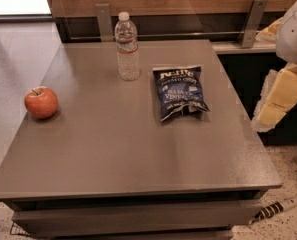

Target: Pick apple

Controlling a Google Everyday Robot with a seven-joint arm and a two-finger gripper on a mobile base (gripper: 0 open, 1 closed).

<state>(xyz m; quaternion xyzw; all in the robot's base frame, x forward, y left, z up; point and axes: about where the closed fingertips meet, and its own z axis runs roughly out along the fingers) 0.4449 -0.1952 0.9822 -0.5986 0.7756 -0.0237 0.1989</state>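
Note:
The apple point(40, 102) is small, round and red with a short dark stem. It sits on the grey table point(128, 154) near its left edge. My gripper point(280, 96) shows as white and pale yellow parts at the right edge of the view. It is beyond the table's right side, far from the apple and holding nothing that I can see. The whole width of the table lies between it and the apple.
A clear water bottle point(127, 46) stands upright at the back middle of the table. A dark blue chip bag point(179, 91) lies flat to its right. A wooden wall with metal brackets point(104, 21) runs behind the table. A cable point(275, 209) lies on the floor at lower right.

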